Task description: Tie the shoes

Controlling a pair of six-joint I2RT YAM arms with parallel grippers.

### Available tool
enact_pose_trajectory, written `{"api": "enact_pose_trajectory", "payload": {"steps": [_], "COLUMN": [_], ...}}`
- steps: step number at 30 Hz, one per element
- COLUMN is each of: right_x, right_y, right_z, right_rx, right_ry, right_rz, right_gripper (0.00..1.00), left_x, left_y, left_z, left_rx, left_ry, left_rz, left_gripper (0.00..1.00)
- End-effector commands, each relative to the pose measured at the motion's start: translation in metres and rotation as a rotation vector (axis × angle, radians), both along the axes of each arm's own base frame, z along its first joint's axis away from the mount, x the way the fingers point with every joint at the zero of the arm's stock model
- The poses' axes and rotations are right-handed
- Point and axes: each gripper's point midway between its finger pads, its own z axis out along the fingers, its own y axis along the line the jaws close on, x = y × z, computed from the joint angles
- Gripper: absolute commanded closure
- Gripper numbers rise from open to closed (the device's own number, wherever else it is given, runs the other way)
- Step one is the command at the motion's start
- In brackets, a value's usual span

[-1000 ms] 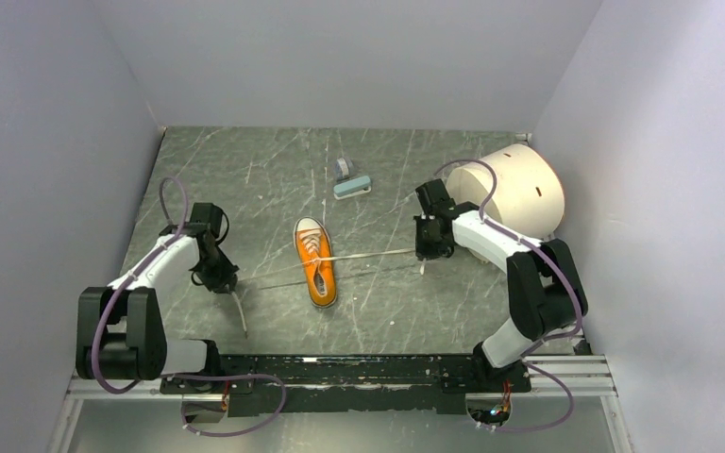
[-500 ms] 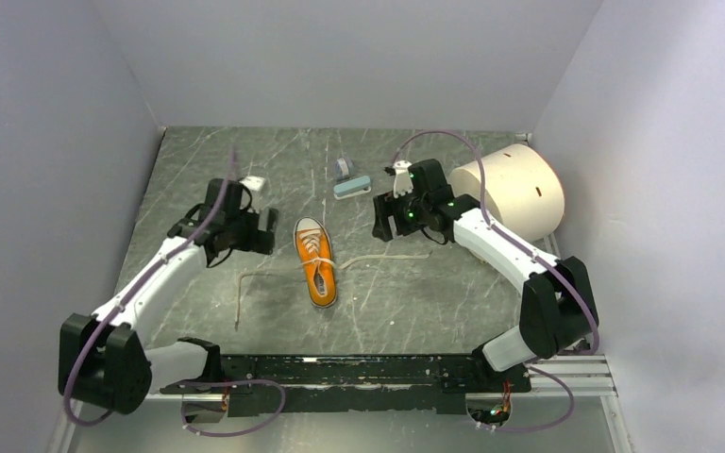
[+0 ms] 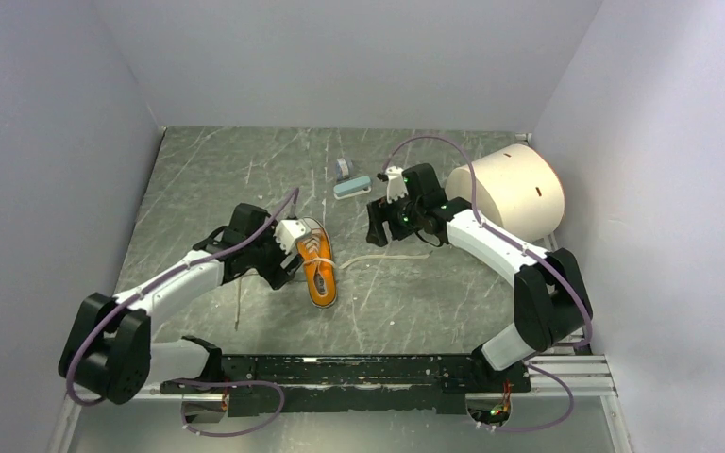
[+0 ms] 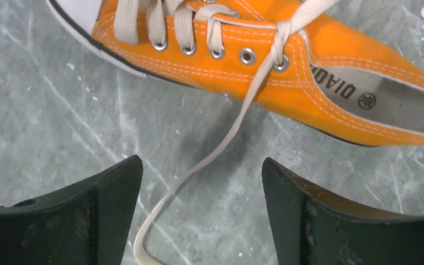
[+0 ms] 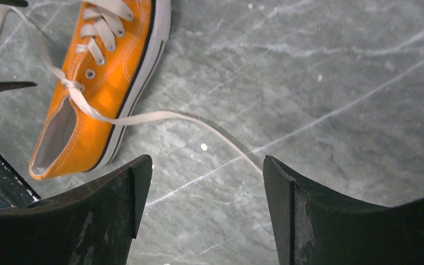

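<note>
Lying on the grey marbled surface (image 3: 245,179) between both arms, the orange canvas sneaker (image 3: 320,281) shows a white rubber sole and toe cap, toe toward the far wall. Left fingers (image 4: 105,221) and right fingers (image 5: 320,221) stand spread, holding nothing. Its cream laces (image 4: 126,19) trail loose from metal eyelets, untied.

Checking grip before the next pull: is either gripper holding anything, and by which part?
Nothing is held: left gripper and right gripper are both open; the laces lie loose.
</note>
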Motion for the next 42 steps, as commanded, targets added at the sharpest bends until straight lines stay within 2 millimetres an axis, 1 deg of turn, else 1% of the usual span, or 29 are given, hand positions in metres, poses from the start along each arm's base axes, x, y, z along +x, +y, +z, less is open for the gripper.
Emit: {"api": "enact_pose_trajectory", "payload": {"steps": [1, 4, 6, 8, 9, 11, 13, 14, 15, 19, 24, 27, 30, 33, 35, 38, 39, 40, 41, 42], "right_x": [-0.014, -0.019, -0.019, -0.021, -0.023, -0.024, -0.022, -0.021, -0.020, -0.019, -0.017, -0.013, -0.009, -0.008, -0.010, -0.011, -0.013, -0.015, -0.017, -0.019], "right_y": [-0.007, -0.011, -0.018, -0.024, -0.028, -0.035, -0.042, -0.042, -0.042, -0.040, -0.041, -0.050, -0.048, -0.051, -0.047, -0.042, -0.038, -0.037, -0.036, -0.035], "right_z": [-0.014, -0.019, -0.027, -0.037, -0.043, -0.054, -0.061, -0.063, -0.066, -0.079, -0.095, -0.102, -0.103, -0.113, -0.116, -0.118, -0.118, -0.118, -0.118, -0.117], "right_rx": [0.003, -0.023, -0.072, -0.126, -0.172, -0.247, -0.316, -0.333, -0.353, -0.397, -0.422, -0.456, -0.420, -0.425, -0.396, -0.356, -0.336, -0.318, -0.306, -0.287], "right_ry": [0.084, 0.094, 0.101, 0.116, 0.122, 0.123, 0.102, 0.089, 0.075, 0.059, 0.063, 0.062, 0.064, 0.093, 0.123, 0.165, 0.188, 0.210, 0.222, 0.237], "right_rz": [-0.058, -0.048, -0.065, -0.057, -0.058, -0.055, -0.061, -0.043, -0.039, -0.001, -0.017, -0.052, -0.062, -0.075, -0.064, -0.086, -0.106, -0.134, -0.154, -0.178], "right_gripper": [0.23, 0.23, 0.23, 0.23, 0.23, 0.23, 0.23, 0.23, 0.23, 0.23, 0.26, 0.29, 0.31, 0.34, 0.40, 0.63, 0.75, 0.83, 0.93, 1.00], "left_x": [0.014, 0.016, 0.015, 0.015, 0.016, 0.016, 0.017, 0.017, 0.017, 0.017, 0.017, 0.017, 0.016, 0.016, 0.017, 0.020, 0.023, 0.024, 0.025, 0.027], "left_y": [-0.023, -0.025, -0.023, -0.021, -0.020, -0.017, -0.012, -0.011, -0.010, -0.010, -0.017, -0.023, -0.028, -0.030, -0.035, -0.046, -0.049, -0.052, -0.055, -0.057], "left_z": [-0.005, -0.012, -0.018, -0.019, -0.017, -0.014, -0.013, -0.012, -0.010, 0.003, 0.029, 0.044, 0.050, 0.052, 0.056, 0.063, 0.065, 0.066, 0.067, 0.070], "left_rx": [-0.052, -0.052, -0.044, -0.035, -0.033, -0.023, -0.003, 0.004, 0.007, -0.009, -0.083, -0.136, -0.170, -0.184, -0.217, -0.288, -0.315, -0.340, -0.358, -0.377], "left_ry": [-0.042, -0.019, -0.017, -0.025, -0.030, -0.042, -0.051, -0.051, -0.051, -0.061, -0.093, -0.114, -0.124, -0.135, -0.136, -0.134, -0.142, -0.146, -0.145, -0.156], "left_rz": [-0.110, -0.108, -0.101, -0.094, -0.089, -0.076, -0.067, -0.064, -0.061, -0.037, -0.011, -0.007, -0.017, -0.019, -0.023, -0.014, -0.001, 0.008, 0.016, 0.024], "left_gripper": [0.21, 0.31, 0.36, 0.48, 0.56, 0.66, 0.76, 0.82, 0.86, 0.92, 0.93, 0.93, 0.93, 0.94, 0.94, 0.94, 0.95, 0.95, 0.95, 0.95]}}
